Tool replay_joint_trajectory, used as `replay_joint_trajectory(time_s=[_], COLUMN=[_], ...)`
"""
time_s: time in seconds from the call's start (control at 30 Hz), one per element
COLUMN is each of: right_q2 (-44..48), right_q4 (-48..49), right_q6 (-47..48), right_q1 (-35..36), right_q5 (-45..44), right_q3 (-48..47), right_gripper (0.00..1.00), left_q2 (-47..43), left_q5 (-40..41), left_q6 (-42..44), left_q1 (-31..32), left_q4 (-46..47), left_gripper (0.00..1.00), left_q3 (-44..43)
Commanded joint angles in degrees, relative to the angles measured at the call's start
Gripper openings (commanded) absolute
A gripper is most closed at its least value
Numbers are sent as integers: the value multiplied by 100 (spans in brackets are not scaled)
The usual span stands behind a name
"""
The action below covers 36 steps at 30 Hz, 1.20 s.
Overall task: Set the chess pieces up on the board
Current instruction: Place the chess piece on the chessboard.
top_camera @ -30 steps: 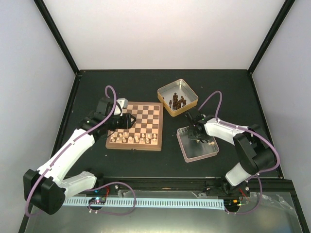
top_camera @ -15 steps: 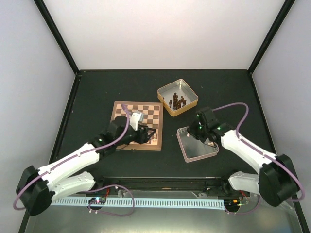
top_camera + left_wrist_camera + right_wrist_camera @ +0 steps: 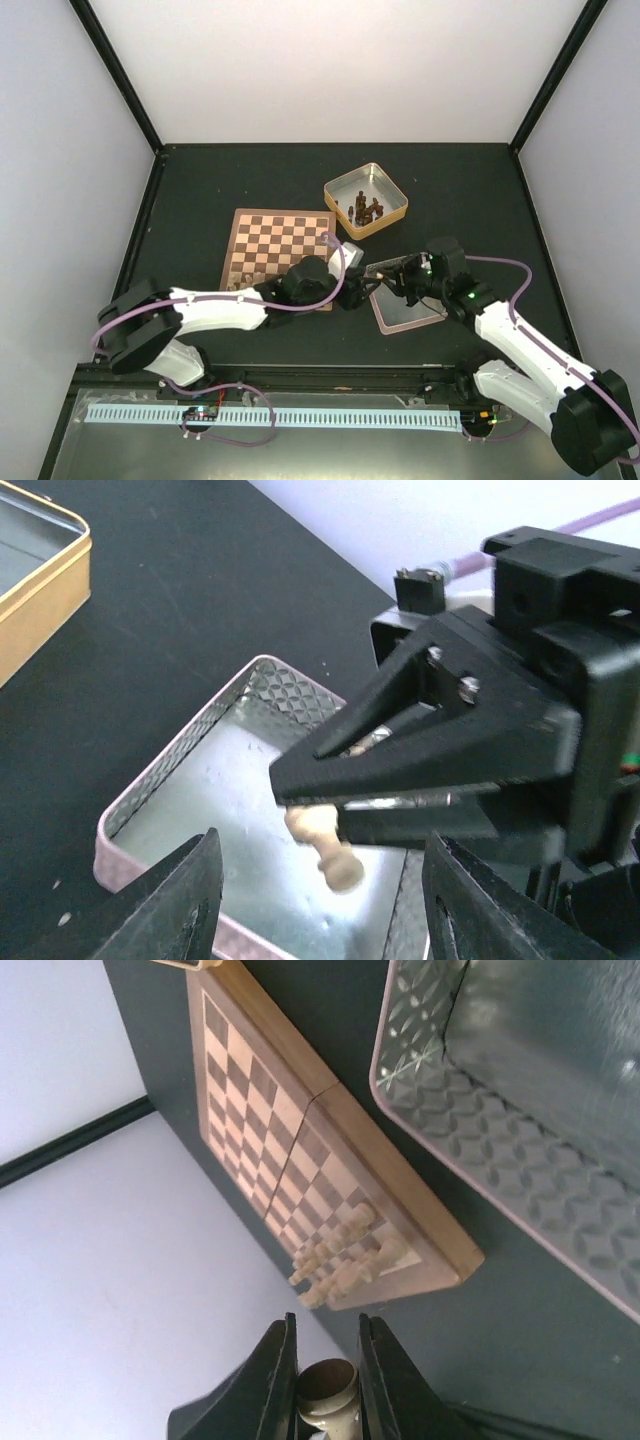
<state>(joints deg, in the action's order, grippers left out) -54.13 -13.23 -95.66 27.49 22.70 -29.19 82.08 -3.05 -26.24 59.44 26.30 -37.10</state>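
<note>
My left arm has swung from the board (image 3: 285, 240) to the pink tin (image 3: 415, 315). Left jaws are now spread, empty. Right jaws pinch a cream piece (image 3: 325, 840) above the tin. Handover likely next.

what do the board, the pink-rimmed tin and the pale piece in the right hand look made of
Board: looks like wood, tan and dark brown checks, reddish border, smooth low sheen.
Tin: thin sheet metal, shiny, with an embossed diamond pattern on its wall and a pinkish rim.
Pale piece: cream, matte; light wood or plastic, hard to tell.
</note>
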Motion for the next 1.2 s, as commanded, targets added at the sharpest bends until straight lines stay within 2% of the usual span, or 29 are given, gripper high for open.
replay_joint_trajectory(time_s=[0.0, 0.23, 0.47, 0.53, 0.6, 0.67, 0.83, 0.97, 1.17], right_q2=[416, 631, 615, 613, 598, 546, 410, 525, 560], right_q4=[459, 620, 656, 648, 590, 451, -807, -1543, -2065], right_q6=[-940, -1154, -1118, -1068, -905, -463, 1562, 2963, 4164], right_q1=[-67, -96, -103, -102, -103, -123, -273, -340, -349], right_q5=[346, 490, 534, 506, 431, 338, -358, -1294, -2243], right_q3=[97, 242, 223, 192, 127, 17, -543, -912, -1067], right_gripper=[10, 10, 10, 11, 14, 27, 48, 53, 56], left_q2=[506, 715, 726, 717, 668, 567, 155, -160, -360], left_q5=[28, -213, -129, -82, -3, 79, 168, -182, -466], left_q6=[74, -132, -140, -137, -99, -48, 167, 488, 1010], left_q1=[57, 61, 58, 59, 55, 51, -95, -453, -1292], left_q4=[925, 1300, 1261, 1209, 1109, 842, -1389, -3431, -6496], left_gripper=[54, 37, 9, 3, 2, 2, 2, 2, 2], left_q3=[-464, -481, -542, -544, -554, -627, -1182, -1657, -2657])
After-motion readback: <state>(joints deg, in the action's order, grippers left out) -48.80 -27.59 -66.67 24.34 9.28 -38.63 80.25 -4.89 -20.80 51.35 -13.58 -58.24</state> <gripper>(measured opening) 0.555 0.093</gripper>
